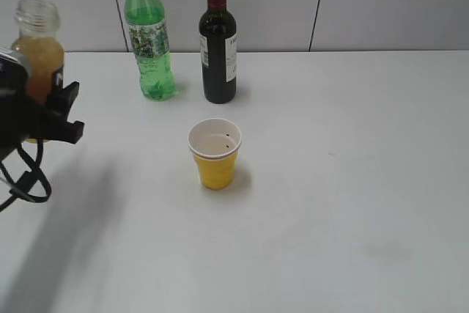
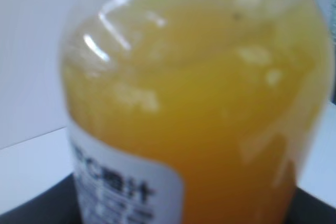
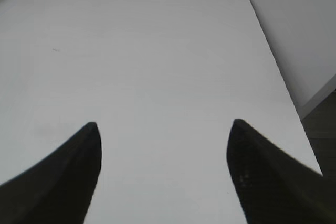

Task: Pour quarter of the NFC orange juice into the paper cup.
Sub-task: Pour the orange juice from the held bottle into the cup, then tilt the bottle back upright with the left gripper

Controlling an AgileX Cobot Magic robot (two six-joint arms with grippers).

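Observation:
The NFC orange juice bottle [image 1: 38,49] stands upright at the far left, capless, with orange liquid inside. My left gripper [image 1: 44,111] is shut on its lower body. In the left wrist view the bottle [image 2: 210,103] fills the frame, with its label at the lower left. The yellow paper cup [image 1: 215,155] stands in the middle of the table, upright, white inside, to the right of the bottle and apart from it. My right gripper [image 3: 163,129] is open and empty over bare table; it does not show in the exterior view.
A tall green bottle [image 1: 149,34] and a dark wine bottle [image 1: 218,38] stand at the back, behind the cup. The white table [image 1: 352,181] reaches a grey wall at the back. The table's right edge [image 3: 294,108] shows in the right wrist view.

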